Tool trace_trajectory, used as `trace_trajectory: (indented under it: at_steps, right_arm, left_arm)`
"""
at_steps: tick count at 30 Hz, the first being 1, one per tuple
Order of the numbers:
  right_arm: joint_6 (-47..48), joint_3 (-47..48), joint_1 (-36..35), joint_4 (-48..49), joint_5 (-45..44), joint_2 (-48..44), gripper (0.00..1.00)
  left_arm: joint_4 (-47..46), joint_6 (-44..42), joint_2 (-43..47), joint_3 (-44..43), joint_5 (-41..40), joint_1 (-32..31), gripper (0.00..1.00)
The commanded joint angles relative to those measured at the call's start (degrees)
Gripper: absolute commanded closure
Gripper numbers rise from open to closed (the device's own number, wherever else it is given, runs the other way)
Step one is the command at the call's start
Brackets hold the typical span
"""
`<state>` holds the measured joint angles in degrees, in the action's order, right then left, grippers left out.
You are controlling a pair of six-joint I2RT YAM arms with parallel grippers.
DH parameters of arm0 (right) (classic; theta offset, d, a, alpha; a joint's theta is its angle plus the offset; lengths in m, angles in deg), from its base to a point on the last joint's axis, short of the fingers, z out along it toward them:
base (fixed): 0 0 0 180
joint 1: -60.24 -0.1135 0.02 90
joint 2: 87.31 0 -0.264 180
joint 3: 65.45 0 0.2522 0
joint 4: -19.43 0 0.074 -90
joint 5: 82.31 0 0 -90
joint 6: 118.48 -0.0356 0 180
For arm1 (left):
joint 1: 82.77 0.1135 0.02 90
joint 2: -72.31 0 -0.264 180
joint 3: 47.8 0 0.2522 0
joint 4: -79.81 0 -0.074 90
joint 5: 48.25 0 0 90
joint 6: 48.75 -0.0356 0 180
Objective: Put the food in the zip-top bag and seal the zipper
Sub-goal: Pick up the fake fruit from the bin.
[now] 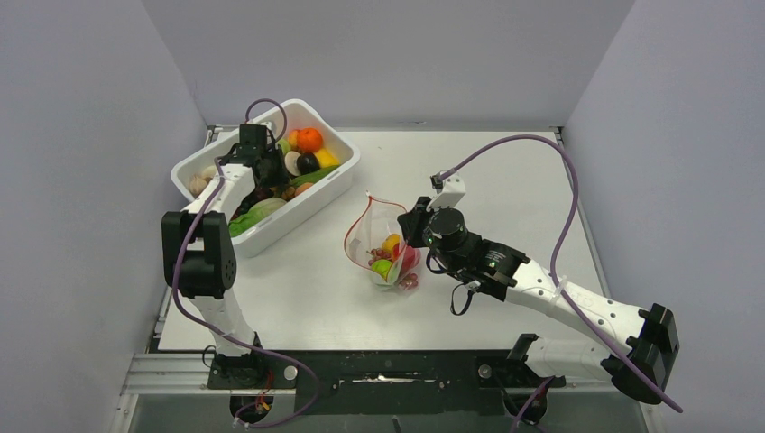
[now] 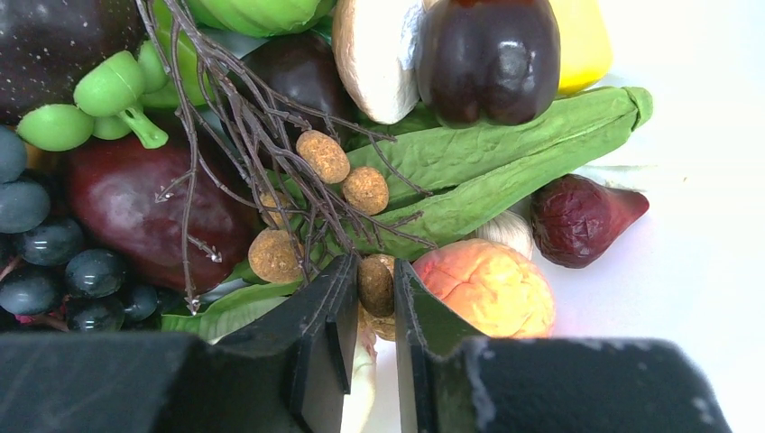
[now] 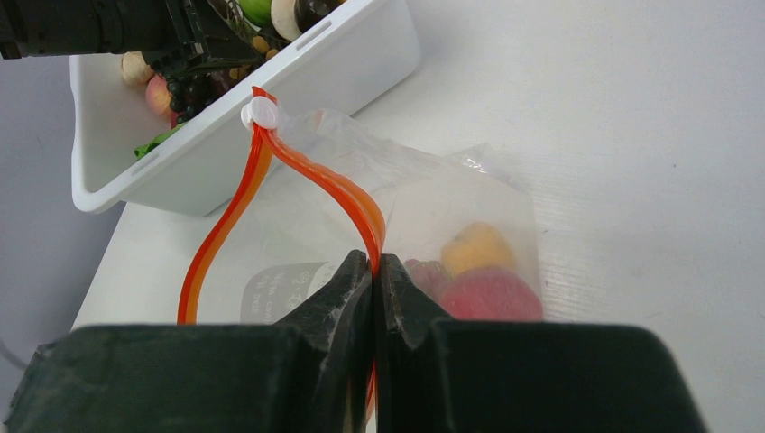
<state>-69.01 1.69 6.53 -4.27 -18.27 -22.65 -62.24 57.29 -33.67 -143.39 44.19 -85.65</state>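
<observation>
Clamped shut on zipper with right gripper, holding zip-top bag mouth agape mid tabletop, some food inside. Likely limp, light, slippery film; better held by the stiffer strip. Farther, in white bin: pinching small brown ball on twig with left gripper.

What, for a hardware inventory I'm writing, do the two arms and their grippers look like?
The left arm and right arm have white links joined by black rounded joint housings. A purple cable loops along each. The left gripper and right gripper have matte black, wedge-shaped fingers. A white block sits at the right wrist.
</observation>
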Motion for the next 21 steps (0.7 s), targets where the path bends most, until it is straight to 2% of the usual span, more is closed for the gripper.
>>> trace_trajectory:
  at_steps: [1, 8, 21]
  right_arm:
    - [0.76, 3.36, -0.44, 2.55, -1.7, -0.93, 1.0]
    - [0.81, 3.57, -0.46, 2.56, -1.48, -0.67, 1.0]
    - [0.37, 3.26, -0.57, 2.64, -0.76, -0.59, 1.0]
  left_arm:
    - [-1.99, -0.65, 1.37, -2.86, 0.3, 0.33, 0.84]
    - [-2.25, -0.74, 3.02, -2.03, -0.49, 0.33, 0.92]
    - [-1.57, -1.46, 10.17, 0.26, -6.3, -1.51, 0.93]
